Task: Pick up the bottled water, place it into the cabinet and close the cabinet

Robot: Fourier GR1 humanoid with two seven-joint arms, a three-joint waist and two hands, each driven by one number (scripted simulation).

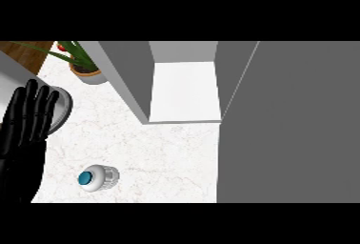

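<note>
The bottled water [97,177] stands upright on the marble counter near the front left, seen from above as a clear ribbed body with a teal cap. The grey cabinet [184,90] stands open at the back centre, its white shelf bare, with its grey door [288,124] swung out and filling the right side of the view. My left hand [26,125] rests open at the left edge, fingers up, apart from the bottle and above-left of it. My right hand does not show.
A potted green plant [85,66] sits at the back left next to the cabinet's left wall. A round grey metal object [62,108] lies partly behind my left hand. The wooden floor shows at the top left corner.
</note>
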